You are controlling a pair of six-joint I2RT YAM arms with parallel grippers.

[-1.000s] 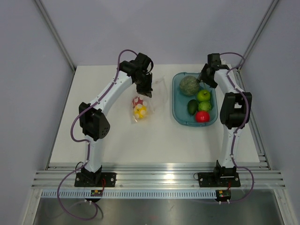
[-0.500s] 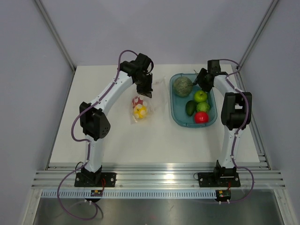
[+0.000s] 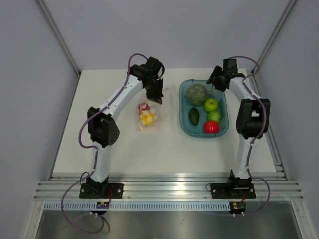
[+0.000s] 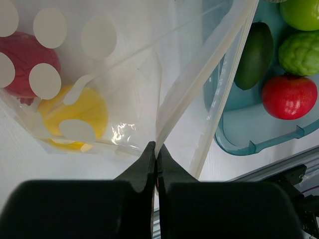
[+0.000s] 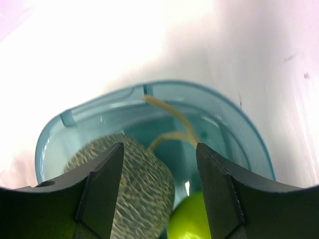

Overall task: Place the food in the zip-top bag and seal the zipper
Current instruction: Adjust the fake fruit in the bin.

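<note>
White worktop [image 3: 149,154] carries everything. Left of centre in the top view, the zip-top bag [image 3: 149,113] holds a red piece [image 4: 22,64] and a yellow piece [image 4: 75,112]. The left arm [image 3: 122,92] has its jaws clamped on the bag's mouth edge. The right arm [image 3: 241,89] holds its jaws apart over the melon [image 3: 197,93] in the blue tray [image 3: 182,112], where four other pieces also remain. The zipper [image 4: 199,84] looks unsealed.

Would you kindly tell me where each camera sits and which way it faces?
Top external: above and behind, looking down on the table; both arms show.
Left wrist: on that arm, looks past the left gripper, shut on the bag.
Right wrist: on that arm, looks past the open right gripper into the tray.
All three share the tray.
</note>
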